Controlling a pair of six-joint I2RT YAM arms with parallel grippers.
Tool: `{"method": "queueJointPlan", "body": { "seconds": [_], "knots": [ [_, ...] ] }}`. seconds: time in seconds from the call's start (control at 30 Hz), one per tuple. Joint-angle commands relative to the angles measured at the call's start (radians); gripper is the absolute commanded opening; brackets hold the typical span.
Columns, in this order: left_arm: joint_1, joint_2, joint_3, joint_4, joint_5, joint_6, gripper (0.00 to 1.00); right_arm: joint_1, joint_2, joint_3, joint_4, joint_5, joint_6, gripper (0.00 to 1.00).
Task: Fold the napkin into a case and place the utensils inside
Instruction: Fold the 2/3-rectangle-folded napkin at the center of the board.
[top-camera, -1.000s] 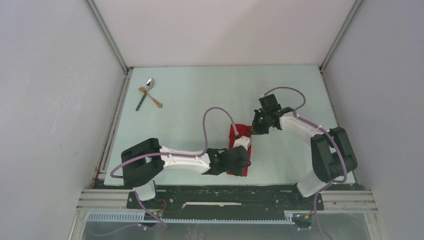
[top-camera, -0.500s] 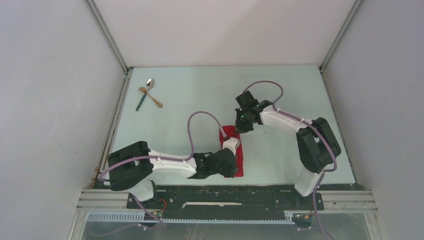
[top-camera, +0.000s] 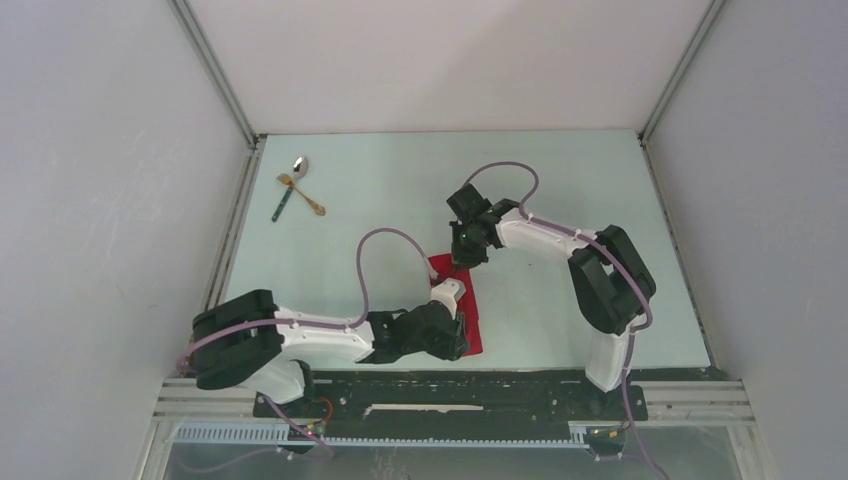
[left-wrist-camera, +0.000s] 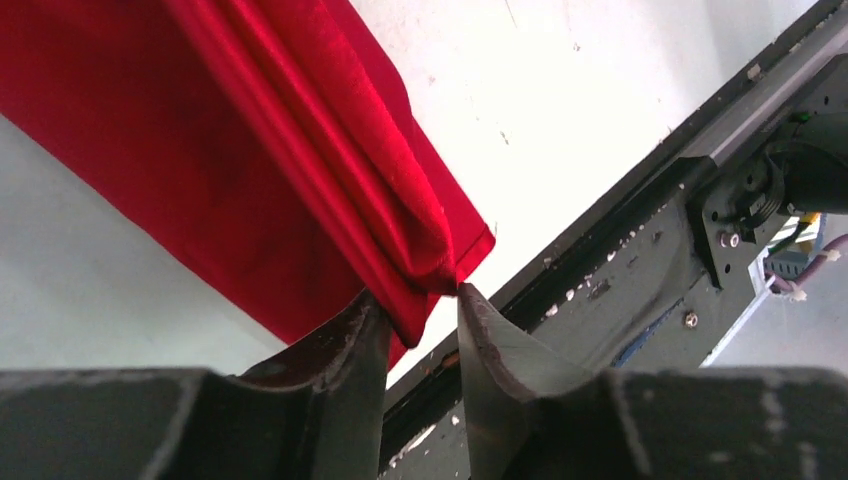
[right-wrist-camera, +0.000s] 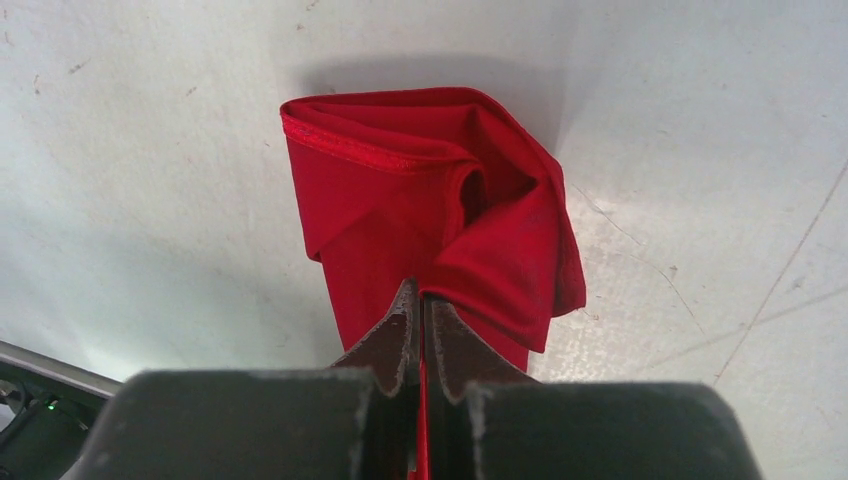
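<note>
White walls box in the pale counter (top-camera: 560, 180), and your red napkin (left-wrist-camera: 250, 150) lies on it near the front edge, around the centre, folded into a narrow strip. Your right end effector (right-wrist-camera: 420, 300) is pinched tight on the strip's far end. Your left end effector (left-wrist-camera: 415, 300) stands narrowly parted around the near corner fold and does not appear to clamp it. The utensils (top-camera: 297, 188) sit crossed at the far left. You look to be on the folding step. Next, check that the case holds its shape, let go on the right, and reach for the spoon (top-camera: 299, 165).
</note>
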Motion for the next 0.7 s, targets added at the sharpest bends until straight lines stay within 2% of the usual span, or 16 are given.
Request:
{"method": "queueJointPlan", "body": {
  "seconds": [0.0,0.17,0.3,0.37,0.4,0.57,0.67],
  "knots": [
    [0.012,-0.092,-0.028,-0.017,0.011,-0.006,0.39,0.016,0.030,0.059,0.020,-0.003,0.024,0.00],
    [0.041,-0.235,-0.085,-0.063,0.047,-0.035,0.49,0.031,0.049,0.066,0.032,-0.009,0.045,0.00],
    [0.163,-0.384,-0.166,-0.084,0.166,-0.095,0.56,0.046,0.050,0.064,0.033,-0.009,0.068,0.00],
    [0.258,-0.425,-0.197,-0.041,0.265,-0.123,0.70,0.058,0.047,0.064,0.035,0.001,0.084,0.00],
    [0.284,-0.431,-0.201,-0.016,0.303,-0.132,0.74,0.062,0.044,0.062,0.038,0.005,0.097,0.00],
    [0.323,-0.309,-0.150,0.071,0.358,-0.114,0.75,0.074,0.047,0.054,0.078,-0.037,0.160,0.00],
    [0.351,-0.261,-0.131,0.093,0.338,-0.090,0.69,0.087,0.047,0.054,0.093,-0.049,0.173,0.00]
  ]
}}
